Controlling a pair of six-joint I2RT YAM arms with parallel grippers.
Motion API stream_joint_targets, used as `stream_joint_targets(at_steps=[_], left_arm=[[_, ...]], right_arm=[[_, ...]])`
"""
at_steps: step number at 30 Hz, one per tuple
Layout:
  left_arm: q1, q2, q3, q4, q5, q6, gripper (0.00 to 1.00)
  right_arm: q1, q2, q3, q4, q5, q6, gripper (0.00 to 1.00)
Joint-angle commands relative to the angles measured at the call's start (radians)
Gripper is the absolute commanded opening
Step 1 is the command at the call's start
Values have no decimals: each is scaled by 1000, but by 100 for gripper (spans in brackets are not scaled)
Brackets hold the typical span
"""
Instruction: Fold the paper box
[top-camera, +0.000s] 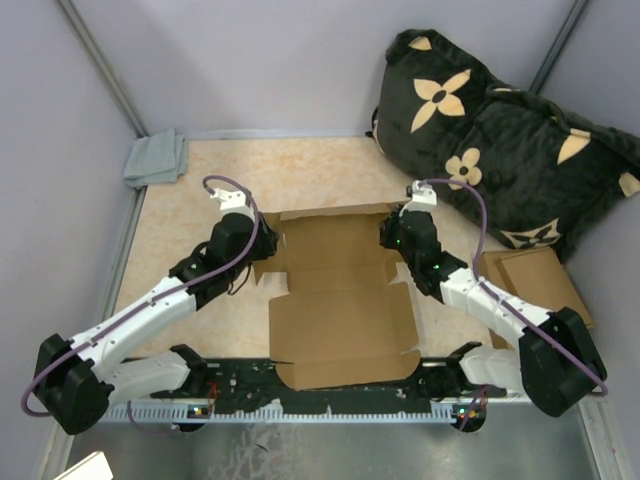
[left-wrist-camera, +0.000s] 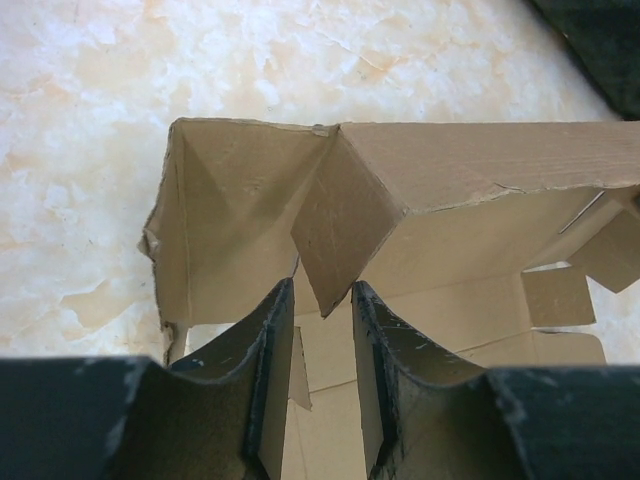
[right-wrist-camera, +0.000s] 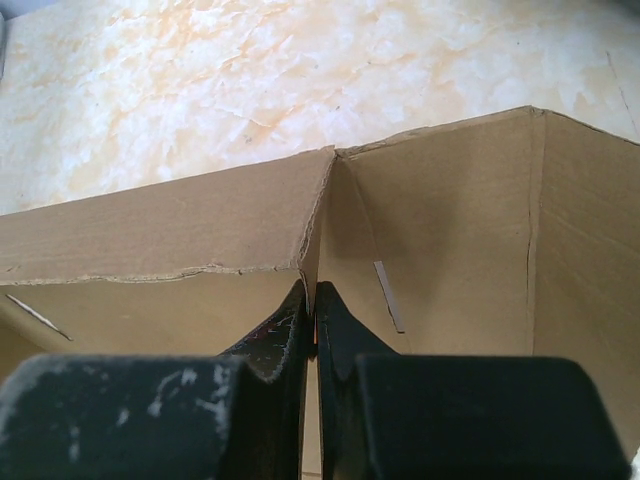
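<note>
Paper box (top-camera: 340, 320) sat half-folded on bench (top-camera: 200, 200); I saw left claw (left-wrist-camera: 322, 295) open around corner flap (left-wrist-camera: 335, 240), right claw (right-wrist-camera: 312, 295) pinching box wall.

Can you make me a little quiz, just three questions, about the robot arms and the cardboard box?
1. True or false: the right gripper is pinched shut on a wall of the paper box.
2. What lies by the far left corner of the table? A) a grey cloth B) a red cup C) a blue ball
3. Fill in: the left gripper has its jaws ___, with the tip of a flap between them.

Key: 1 true. 2 A. 3 open.
</note>
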Motion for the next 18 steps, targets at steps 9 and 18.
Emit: stream_joint_targets(at_steps=[9,18], left_arm=[[-2,52,46,64,8,28,33],[-4,12,58,40,30,22,33]], right_arm=[[21,-64,13,62,-7,-5,5],[23,-49,40,19,16,2,5]])
